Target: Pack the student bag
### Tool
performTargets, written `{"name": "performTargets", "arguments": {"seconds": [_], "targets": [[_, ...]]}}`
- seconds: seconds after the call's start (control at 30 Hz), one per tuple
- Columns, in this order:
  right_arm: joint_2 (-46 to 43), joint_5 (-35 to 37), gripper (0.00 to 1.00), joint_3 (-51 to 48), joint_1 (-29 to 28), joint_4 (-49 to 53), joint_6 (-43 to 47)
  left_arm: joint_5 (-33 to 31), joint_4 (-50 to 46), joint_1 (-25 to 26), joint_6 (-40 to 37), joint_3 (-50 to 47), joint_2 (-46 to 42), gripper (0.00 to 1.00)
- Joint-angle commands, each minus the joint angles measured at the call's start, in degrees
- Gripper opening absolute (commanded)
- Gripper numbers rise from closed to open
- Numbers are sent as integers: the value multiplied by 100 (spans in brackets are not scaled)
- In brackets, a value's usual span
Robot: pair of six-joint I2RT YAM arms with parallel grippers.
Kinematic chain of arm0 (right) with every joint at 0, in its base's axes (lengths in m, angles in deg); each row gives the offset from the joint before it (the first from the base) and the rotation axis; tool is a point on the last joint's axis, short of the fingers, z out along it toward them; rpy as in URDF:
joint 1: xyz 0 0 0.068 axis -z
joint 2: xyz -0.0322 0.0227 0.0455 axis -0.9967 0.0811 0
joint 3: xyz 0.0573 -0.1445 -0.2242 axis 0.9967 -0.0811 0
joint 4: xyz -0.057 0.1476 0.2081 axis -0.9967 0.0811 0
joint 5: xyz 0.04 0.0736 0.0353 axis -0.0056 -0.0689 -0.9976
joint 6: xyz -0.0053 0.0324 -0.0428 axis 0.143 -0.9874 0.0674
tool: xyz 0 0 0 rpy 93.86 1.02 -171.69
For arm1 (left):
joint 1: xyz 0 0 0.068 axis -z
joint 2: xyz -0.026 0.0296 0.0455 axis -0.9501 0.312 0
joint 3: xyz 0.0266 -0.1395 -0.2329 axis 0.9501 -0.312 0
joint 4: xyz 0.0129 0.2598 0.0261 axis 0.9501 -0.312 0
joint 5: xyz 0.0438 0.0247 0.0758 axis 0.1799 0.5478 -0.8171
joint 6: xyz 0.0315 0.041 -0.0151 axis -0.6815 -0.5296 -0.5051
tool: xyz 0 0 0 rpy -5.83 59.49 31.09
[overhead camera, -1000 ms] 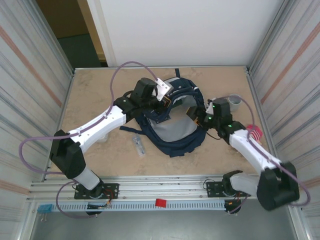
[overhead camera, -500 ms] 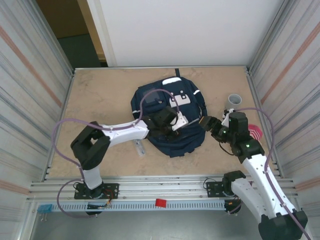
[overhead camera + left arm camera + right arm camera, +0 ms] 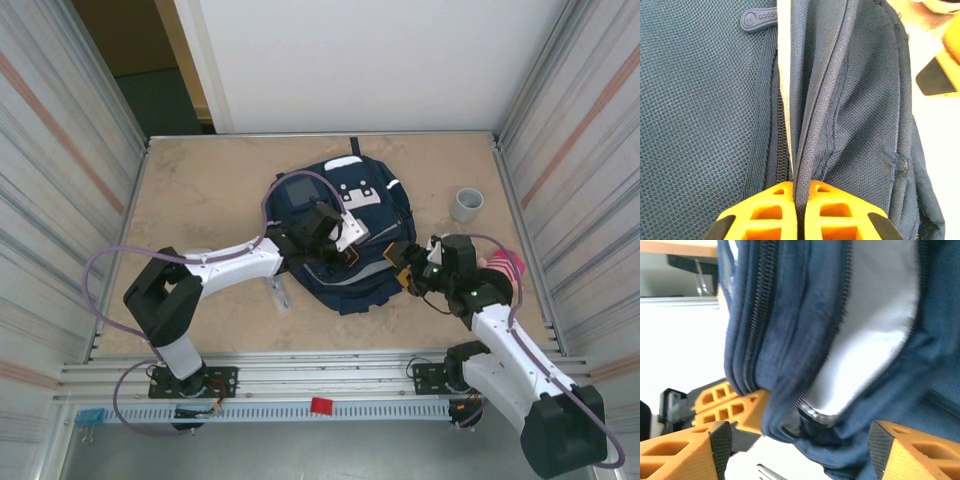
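Student bag (image 3: 385, 230) lengthwise, top end far

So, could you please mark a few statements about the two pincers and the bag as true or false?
1. The left pincer is shut on a fold of the student bag. True.
2. The right pincer is shut on a strap. False: it is open, at the bag's right edge.
3. A grey cylinder stands on the table, right of the bag. True.
4. The bag hangs over the table's near edge. False: it lies near the table's middle.
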Motion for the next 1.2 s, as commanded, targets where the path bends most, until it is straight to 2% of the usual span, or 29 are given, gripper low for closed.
{"name": "performTargets", "arguments": {"seconds": [0.0,0.07,0.13,0.2,0.27,0.33,0.43,0.5,0.57,0.67,0.73,0.83,1.0,1.17], "targets": [[415,-139,68,27,-158,-1109,-434,559,97,29,187,-11,-265,0],[663,-78,60,71,-251,-1403,-482,660,188,23,234,-73,-337,0],[793,-25,42,113,-280,-1645,-481,689,308,-1,265,-160,-413,1],[794,18,30,138,-249,-1715,-411,653,334,-93,336,-208,-461,7],[794,66,14,191,-182,-1636,-307,683,223,-281,535,-255,-543,21],[910,-55,7,278,-62,-1515,-177,877,94,-558,707,-395,-753,40],[1082,-256,5,402,62,-1472,-31,930,79,-1061,818,-805,-1222,63],[1202,-374,5,497,115,-1522,10,1169,-98,-1527,633,-953,-1496,70],[1346,-503,5,651,187,-1532,198,1622,-515,-2014,-81,-938,-1645,76],[1487,-623,4,883,245,-1477,354,1906,-1458,-2541,-1889,-668,-1607,78],[1536,-642,4,1042,261,-1370,474,1521,-2026,-2684,-3001,-482,-1424,80],[1554,-625,5,1181,263,-1186,638,1449,-2778,-2924,-4328,-184,-988,80],[1627,-709,5,1236,255,-1085,752,2158,-3305,-3341,-5440,319,-199,80],[1596,-663,5,1227,197,-998,815,1875,-3624,-3335,-6102,898,676,80]]}}
